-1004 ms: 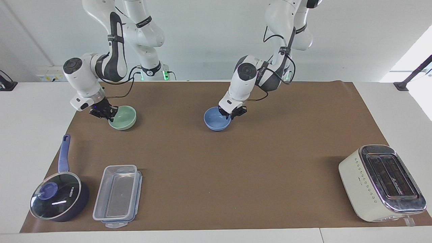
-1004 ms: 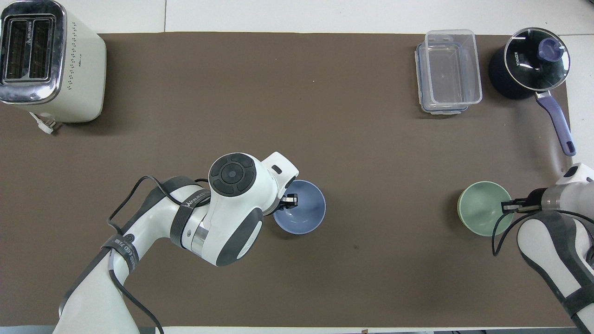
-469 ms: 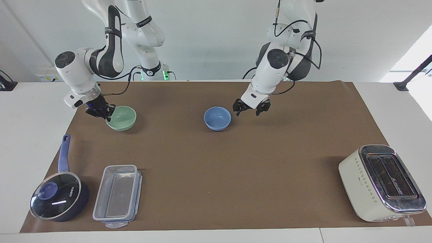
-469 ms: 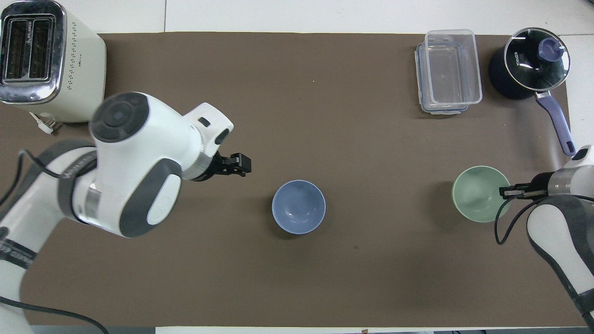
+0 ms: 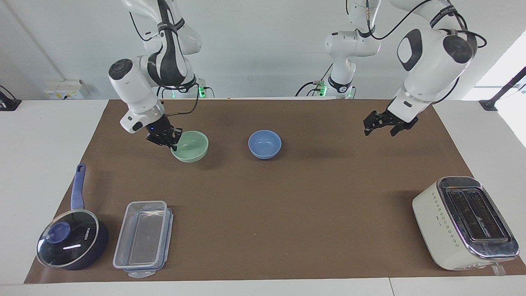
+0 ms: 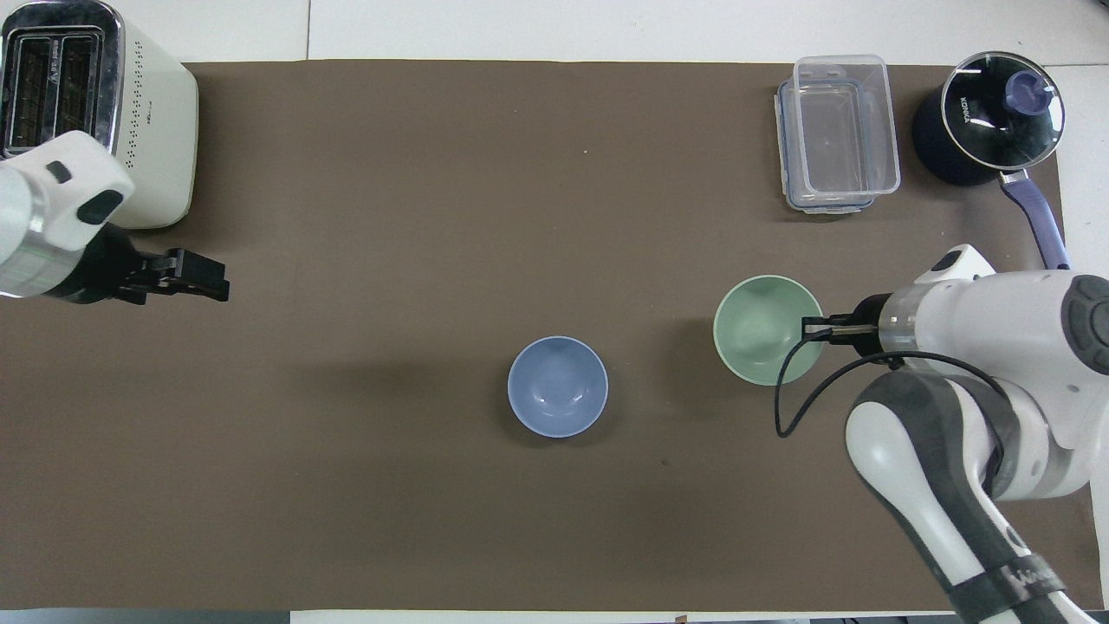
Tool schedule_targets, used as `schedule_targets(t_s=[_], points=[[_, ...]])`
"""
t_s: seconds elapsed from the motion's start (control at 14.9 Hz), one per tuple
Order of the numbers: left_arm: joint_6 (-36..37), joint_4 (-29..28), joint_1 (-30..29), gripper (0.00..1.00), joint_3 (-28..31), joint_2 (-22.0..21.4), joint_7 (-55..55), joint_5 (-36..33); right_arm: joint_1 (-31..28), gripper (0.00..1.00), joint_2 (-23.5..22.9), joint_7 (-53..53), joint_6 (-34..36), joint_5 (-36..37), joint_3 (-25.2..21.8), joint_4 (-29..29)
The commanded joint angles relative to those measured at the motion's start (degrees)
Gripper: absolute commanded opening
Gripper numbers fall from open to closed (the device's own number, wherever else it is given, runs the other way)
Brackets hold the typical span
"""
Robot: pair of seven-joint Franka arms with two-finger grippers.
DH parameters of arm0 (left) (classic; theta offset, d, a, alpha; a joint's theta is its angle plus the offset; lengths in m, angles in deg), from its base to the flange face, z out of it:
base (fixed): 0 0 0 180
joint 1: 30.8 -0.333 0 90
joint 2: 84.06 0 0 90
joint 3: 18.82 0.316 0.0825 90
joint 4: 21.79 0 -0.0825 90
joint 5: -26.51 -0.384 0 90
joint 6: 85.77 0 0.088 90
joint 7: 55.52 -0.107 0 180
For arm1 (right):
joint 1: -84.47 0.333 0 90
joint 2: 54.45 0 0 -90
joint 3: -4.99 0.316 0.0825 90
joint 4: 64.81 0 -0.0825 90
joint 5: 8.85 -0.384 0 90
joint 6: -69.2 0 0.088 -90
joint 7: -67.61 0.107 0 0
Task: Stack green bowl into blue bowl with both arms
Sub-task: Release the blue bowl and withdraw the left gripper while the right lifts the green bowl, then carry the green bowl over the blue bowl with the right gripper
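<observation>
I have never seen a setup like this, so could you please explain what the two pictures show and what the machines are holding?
These are two white robot arms at a table covered by a brown mat. One picture faces the arms from across the table; the other looks down from above their end. The right hand is shut on the rim of a pale green round bowl, held slightly above the mat. The left hand hangs open and empty. A light blue round bowl, a cream toaster, a clear plastic box and a dark lidded saucepan rest on the mat.
</observation>
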Motion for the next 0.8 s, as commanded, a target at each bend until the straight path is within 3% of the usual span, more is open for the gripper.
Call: schedule_targets(t_s=[0.0,0.27,0.4,0.74], points=[[5.7,1.1,-1.6,1.0,-0.8,-3.4,-1.1,-3.1,6.3,0.0,-3.4,9.9,-3.4,-1.1,-0.2,3.0],[15.0,10.6,-1.2,1.0,-1.3,-1.8,-0.7,-3.8,13.9,0.0,-7.9,22.6,-4.0,-1.0,-0.2,8.4],[17.2,15.9,-0.7,1.0,-1.4,1.6,-0.6,-3.8,16.6,0.0,-10.7,24.5,-3.7,-1.0,-0.2,11.7],[13.5,11.4,1.3,1.0,-0.7,0.4,-0.5,-3.4,20.7,0.0,-10.3,28.7,-0.4,-0.9,-0.2,12.4]])
